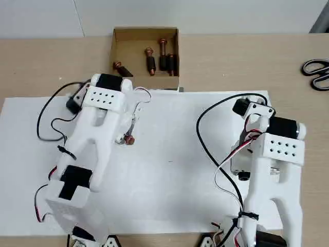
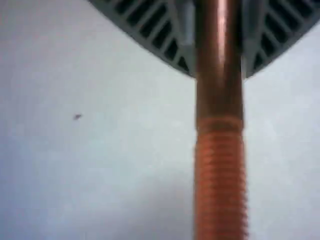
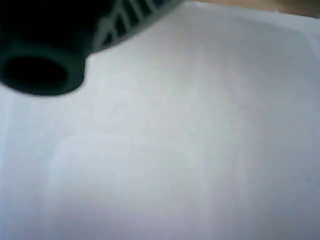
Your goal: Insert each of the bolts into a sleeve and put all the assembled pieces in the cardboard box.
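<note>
My left gripper (image 1: pixel 127 135) hangs over the white sheet left of centre, shut on a copper bolt (image 1: pixel 129 140). In the left wrist view the bolt (image 2: pixel 220 150) runs straight out between the grey ribbed fingers (image 2: pixel 145 30), threaded end away from them. My right gripper (image 1: pixel 241 172) is over the right part of the sheet, shut on a black sleeve (image 1: pixel 243 176). The sleeve (image 3: pixel 40 65) shows its open end beside a grey finger (image 3: pixel 130 17). The cardboard box (image 1: pixel 134 54) at the table's back holds several bolts fitted in sleeves (image 1: pixel 163 59).
A white paper sheet (image 1: pixel 175 170) covers the table's middle, under both arms. Scissors (image 1: pixel 316 72) lie on the bare wood at the far right. Black cables (image 1: pixel 205 144) loop beside each arm.
</note>
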